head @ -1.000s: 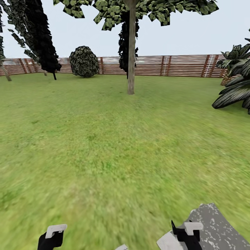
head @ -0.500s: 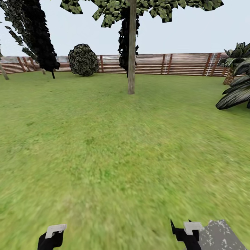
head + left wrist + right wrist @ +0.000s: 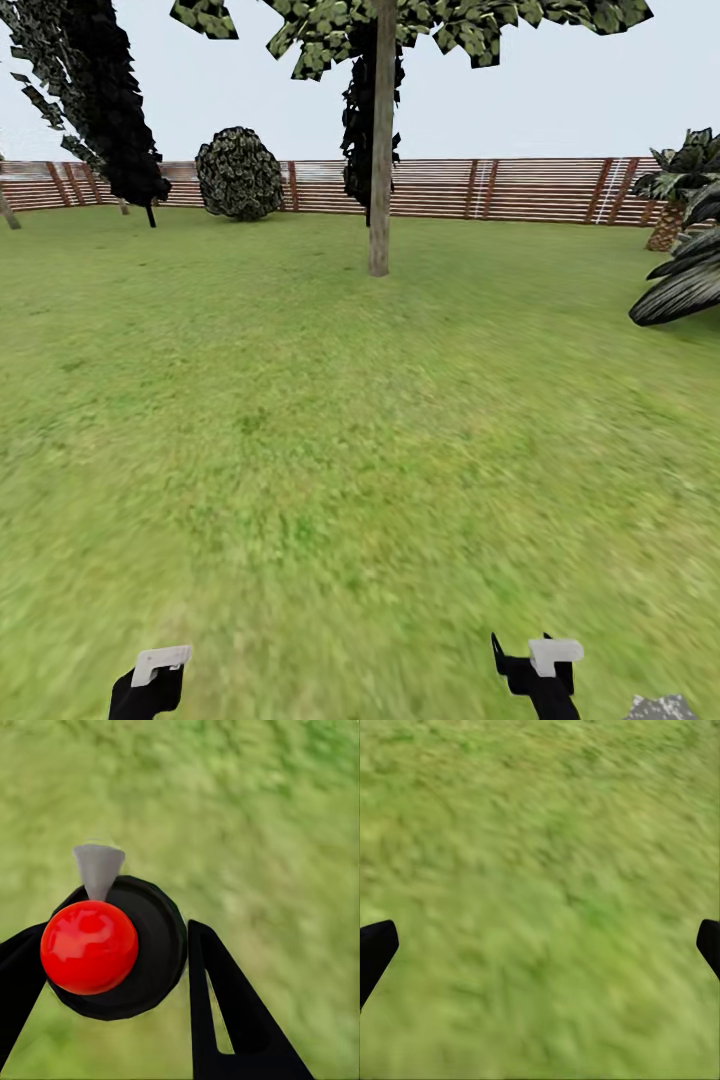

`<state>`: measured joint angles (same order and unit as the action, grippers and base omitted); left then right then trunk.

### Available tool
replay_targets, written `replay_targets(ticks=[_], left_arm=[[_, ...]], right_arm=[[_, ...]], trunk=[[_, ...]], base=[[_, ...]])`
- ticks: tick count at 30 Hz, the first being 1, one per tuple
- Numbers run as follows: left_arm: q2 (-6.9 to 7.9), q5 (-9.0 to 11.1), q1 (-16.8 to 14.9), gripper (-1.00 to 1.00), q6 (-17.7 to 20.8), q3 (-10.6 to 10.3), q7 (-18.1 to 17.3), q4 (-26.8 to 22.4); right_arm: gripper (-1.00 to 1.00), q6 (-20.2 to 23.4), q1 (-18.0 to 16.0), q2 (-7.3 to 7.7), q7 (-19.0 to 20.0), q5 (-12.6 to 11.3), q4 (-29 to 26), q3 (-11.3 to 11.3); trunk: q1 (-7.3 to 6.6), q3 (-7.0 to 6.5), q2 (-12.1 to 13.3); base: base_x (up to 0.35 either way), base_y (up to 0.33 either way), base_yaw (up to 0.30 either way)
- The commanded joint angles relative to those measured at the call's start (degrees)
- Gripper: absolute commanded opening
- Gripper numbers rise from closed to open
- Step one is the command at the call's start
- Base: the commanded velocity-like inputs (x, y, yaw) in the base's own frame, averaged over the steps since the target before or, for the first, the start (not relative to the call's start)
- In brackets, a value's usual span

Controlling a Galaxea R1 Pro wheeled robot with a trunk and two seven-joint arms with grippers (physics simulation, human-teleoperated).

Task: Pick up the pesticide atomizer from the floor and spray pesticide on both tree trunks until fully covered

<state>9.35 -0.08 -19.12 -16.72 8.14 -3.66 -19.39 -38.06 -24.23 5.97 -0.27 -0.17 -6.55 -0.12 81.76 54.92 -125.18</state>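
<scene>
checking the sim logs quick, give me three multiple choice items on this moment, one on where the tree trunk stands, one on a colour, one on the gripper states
1. Where does the tree trunk stand?
A. on the lawn, ahead of the robot, in front of the fence
B. behind the fence
C. on paving stones

2. What colour is the atomizer top?
A. blue
B. red
C. yellow

3. How do the grippers stand?
A. both open
B. right gripper shut on the atomizer
C. left gripper shut on the atomizer, right open

Answers: 1 A, the head view shows grass at its base and the fence behind it. 2 B, the left wrist view shows a red ball. 3 C, the left fingers flank the atomizer; the right ones stand apart over grass.
</scene>
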Motion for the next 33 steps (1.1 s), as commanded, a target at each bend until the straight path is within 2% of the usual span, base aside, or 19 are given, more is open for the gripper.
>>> replay_targets(ticks=[1,33], left_arm=[[-0.03,-0.01,-0.04,-1.0,-0.16,0.38,-0.38,0.05],[-0.03,-0.01,-0.04,-1.0,-0.16,0.38,-0.38,0.03]], right_arm=[[1.0,-0.17,-0.03,0.0,-0.05,-0.01,0.04,0.02],[1.0,-0.18,-0.03,0.09,0.01,0.15,0.04,0.1]], trunk=[[0.03,0.05,-0.02],[0.03,0.05,-0.02]], base=[[0.339,0.0,0.0],[0.339,0.0,0.0]])
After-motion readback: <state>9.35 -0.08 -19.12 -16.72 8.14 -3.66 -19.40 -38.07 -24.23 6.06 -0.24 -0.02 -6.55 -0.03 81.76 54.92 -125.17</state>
